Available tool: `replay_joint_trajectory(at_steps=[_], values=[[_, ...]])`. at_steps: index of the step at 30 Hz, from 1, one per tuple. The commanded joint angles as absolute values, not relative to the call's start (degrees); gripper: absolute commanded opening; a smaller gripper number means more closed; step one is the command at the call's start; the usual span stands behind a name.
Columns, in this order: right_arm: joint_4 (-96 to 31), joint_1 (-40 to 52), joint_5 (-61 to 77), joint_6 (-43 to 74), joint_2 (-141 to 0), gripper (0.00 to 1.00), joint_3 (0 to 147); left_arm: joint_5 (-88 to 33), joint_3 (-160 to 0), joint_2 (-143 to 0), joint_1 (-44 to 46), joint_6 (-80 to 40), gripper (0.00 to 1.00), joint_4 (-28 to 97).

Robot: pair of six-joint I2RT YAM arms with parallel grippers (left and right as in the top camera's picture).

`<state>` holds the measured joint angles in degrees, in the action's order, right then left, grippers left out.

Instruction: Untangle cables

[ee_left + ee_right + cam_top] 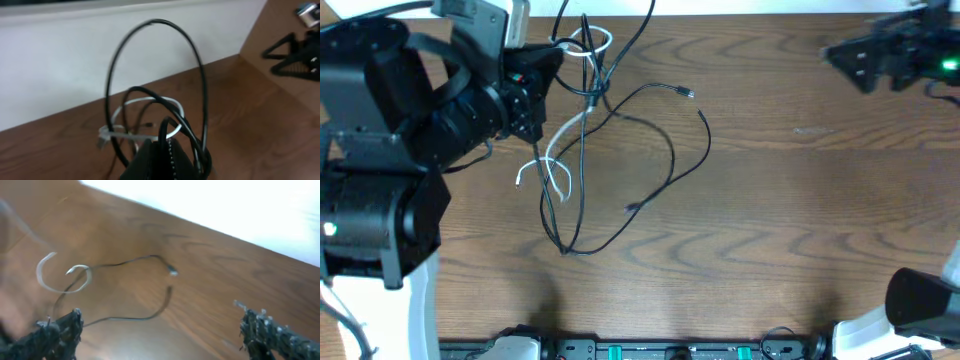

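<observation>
Item: cables [592,95], a small snarl of thin cords hanging left of centre over a brown wood-grain surface [800,200], matt and lightly streaked. Nearest the front edge, a thin black cord doubled back in a tight hairpin bend [565,250], hanging from the left claw. Beyond it, a white cable [120,135], glossier, splayed its loose ends leftward and curled into a ring further back. At the knot, the left claw [161,150], black, was closed tight on the black strands, apparently to anchor the bundle. One springy strand stood up from it in a tall arch [155,21]. A free end with a small metal plug tip [688,92] trailed right, clear of the tangle. Farthest off, by the back right corner, the right claw [159,320], rough-faced, hung with its jaws wide apart, holding nothing and well away from the cords, probably ready to go for a loose end.
</observation>
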<state>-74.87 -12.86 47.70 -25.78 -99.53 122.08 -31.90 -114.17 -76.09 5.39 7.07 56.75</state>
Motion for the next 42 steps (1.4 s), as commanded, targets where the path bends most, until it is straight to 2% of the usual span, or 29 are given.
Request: replay_joint_trajectory(at_steps=[1, 11, 14, 17, 23, 32, 36, 42], values=[[-76.77, -6.55, 50.19, -30.94, -99.35, 0.91, 122.45, -37.10, -115.04, -76.58, 5.21, 0.78, 0.08, 56.42], [-77.28, 8.03, 43.66, -42.54, -99.35, 0.95, 122.45, -44.82, -115.04, -76.71, 5.21, -18.02, 0.07, 56.38], [-76.73, 10.48, 43.66, -42.96, -99.37, 0.93, 122.45, -44.82, -115.04, -76.71, 5.21, -21.85, 0.07, 56.18], [-76.27, 12.56, 43.64, -43.00, -99.39, 0.86, 122.45, -45.28, -115.04, -76.71, 5.21, -26.11, 0.08, 54.98], [-73.95, 15.14, 43.66, -44.01, -99.72, 0.84, 122.45, -54.81, -115.04, -76.71, 5.21, -31.94, 0.08, 51.05], [-70.00, 15.49, 43.70, -43.99, -100.42, 0.83, 122.45, -64.51, -115.04, -76.71, 5.21, -33.87, 0.07, 50.43], [-67.96, 15.66, 45.67, -43.97, -100.44, 0.88, 122.45, -65.41, -115.04, -76.73, 6.59, -35.79, 0.07, 50.11], [-66.30, 16.75, 45.60, -43.97, -100.47, 0.86, 122.45, -65.32, -115.04, -76.73, 12.71, -38.17, 0.07, 45.60]])
